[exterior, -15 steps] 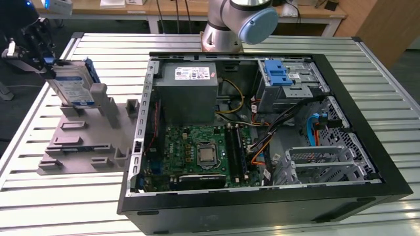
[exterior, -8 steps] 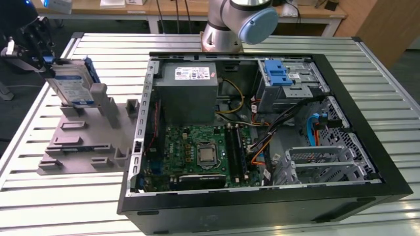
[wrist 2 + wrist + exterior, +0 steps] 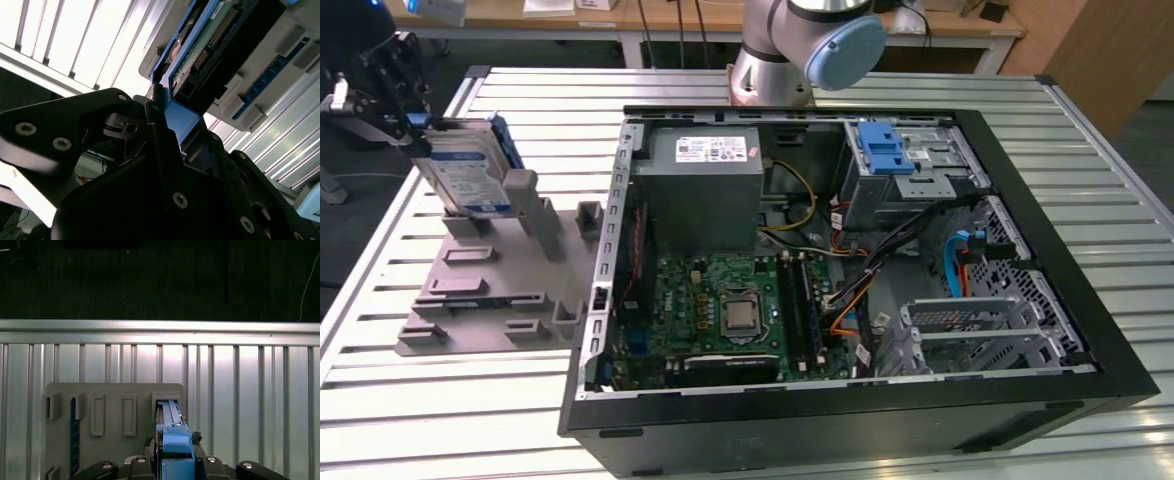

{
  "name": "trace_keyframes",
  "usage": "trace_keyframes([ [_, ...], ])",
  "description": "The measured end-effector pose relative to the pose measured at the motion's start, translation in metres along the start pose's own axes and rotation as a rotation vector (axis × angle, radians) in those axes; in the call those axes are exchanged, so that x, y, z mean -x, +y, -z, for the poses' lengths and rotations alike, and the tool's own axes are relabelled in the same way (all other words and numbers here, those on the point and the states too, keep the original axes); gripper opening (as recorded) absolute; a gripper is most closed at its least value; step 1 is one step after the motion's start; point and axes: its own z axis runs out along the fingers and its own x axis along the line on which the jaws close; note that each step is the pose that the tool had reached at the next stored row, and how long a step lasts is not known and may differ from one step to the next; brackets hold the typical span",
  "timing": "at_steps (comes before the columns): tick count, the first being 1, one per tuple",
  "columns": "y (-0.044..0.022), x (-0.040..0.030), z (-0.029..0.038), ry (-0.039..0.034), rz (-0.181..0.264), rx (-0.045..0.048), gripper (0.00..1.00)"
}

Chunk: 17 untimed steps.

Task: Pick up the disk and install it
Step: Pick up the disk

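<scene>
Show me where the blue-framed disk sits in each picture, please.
Exterior view: the disk stands on edge in the grey holder, at the exterior view's left.
First wrist view: the disk edge-on in the grey holder.
Second wrist view: the disk close up, circuit board showing.
Shared landmark: the grey holder.

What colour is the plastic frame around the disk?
Blue. The frame on the disk shows best in the first wrist view.
</scene>
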Motion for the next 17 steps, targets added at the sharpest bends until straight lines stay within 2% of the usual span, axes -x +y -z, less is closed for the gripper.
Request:
trace_keyframes([
  [7, 0.0, 0.0001, 0.0026, 0.0002, 0.0, 0.0003, 0.36],
  [17, 0.0002, 0.0004, 0.0101, 0.0001, 0.0, 0.0001, 0.36],
])
